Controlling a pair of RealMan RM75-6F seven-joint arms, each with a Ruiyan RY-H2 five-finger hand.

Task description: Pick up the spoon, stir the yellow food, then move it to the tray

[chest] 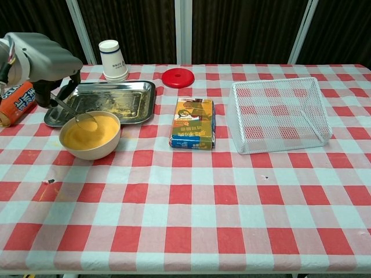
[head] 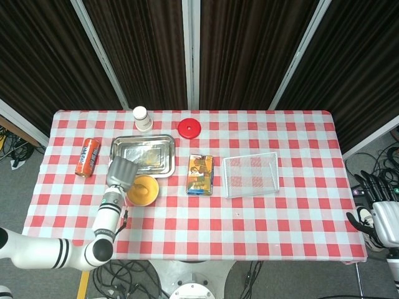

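A white bowl (chest: 90,136) of yellow food (head: 143,189) stands at the left of the table, just in front of the metal tray (chest: 116,99) (head: 143,154). My left hand (chest: 42,62) (head: 121,171) hovers over the bowl's far left rim and holds a metal spoon (chest: 74,112) by its handle. The spoon's head dips into the yellow food at the far left edge of the bowl. The tray carries yellow smears. My right hand (head: 381,215) hangs off the table's right edge with nothing in it, fingers apart.
An orange can (chest: 16,102) lies left of the tray. A paper cup (chest: 113,59) and a red lid (chest: 178,77) stand at the back. A snack box (chest: 194,123) and a white wire basket (chest: 278,113) sit mid-table.
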